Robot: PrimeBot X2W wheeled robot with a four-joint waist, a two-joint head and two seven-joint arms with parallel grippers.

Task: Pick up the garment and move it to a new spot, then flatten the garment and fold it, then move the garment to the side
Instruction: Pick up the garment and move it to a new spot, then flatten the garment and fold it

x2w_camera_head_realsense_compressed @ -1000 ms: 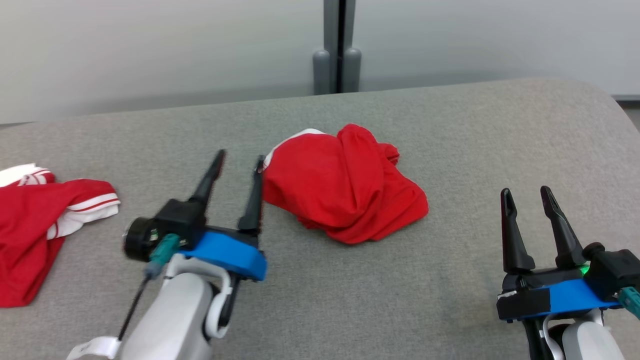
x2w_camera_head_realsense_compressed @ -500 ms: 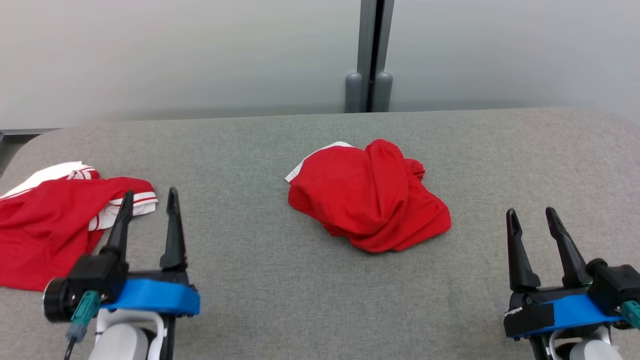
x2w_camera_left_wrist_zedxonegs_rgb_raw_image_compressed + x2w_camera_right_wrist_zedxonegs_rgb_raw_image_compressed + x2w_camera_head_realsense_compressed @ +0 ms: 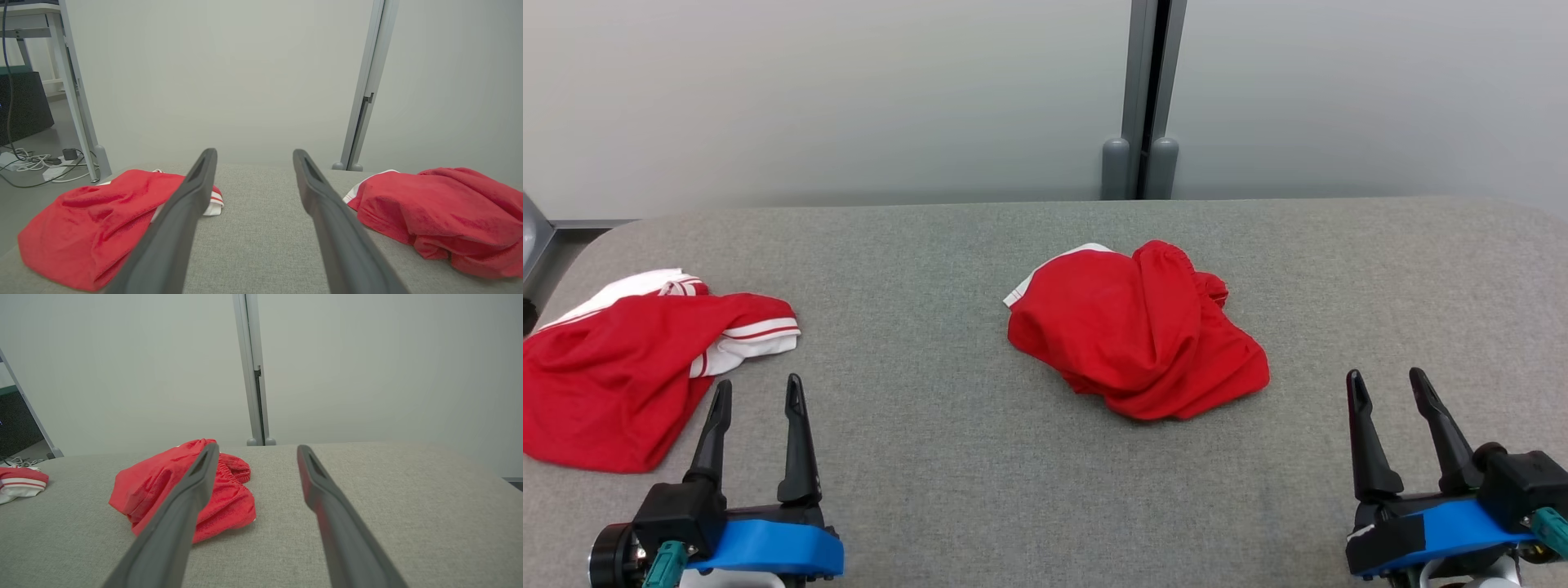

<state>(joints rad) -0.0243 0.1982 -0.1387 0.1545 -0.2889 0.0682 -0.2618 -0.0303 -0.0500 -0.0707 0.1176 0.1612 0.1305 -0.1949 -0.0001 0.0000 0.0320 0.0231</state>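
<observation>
Two red garments lie on the grey worktop (image 3: 947, 465). The crumpled garment (image 3: 1135, 335) sits at the centre, bunched over itself so its shape is hard to read (a white edge peeks out at 10 o'clock). The striped garment (image 3: 629, 367), at 9 o'clock, is cut off by the head view's edge. At 7 and 5 o'clock the left claw (image 3: 758, 382) and right claw (image 3: 1386, 374) stand released, grasping nothing, wrists cropped. The right wrist view adds a gathered waistband (image 3: 231, 465); the left wrist view adds floor cables (image 3: 32, 163).
</observation>
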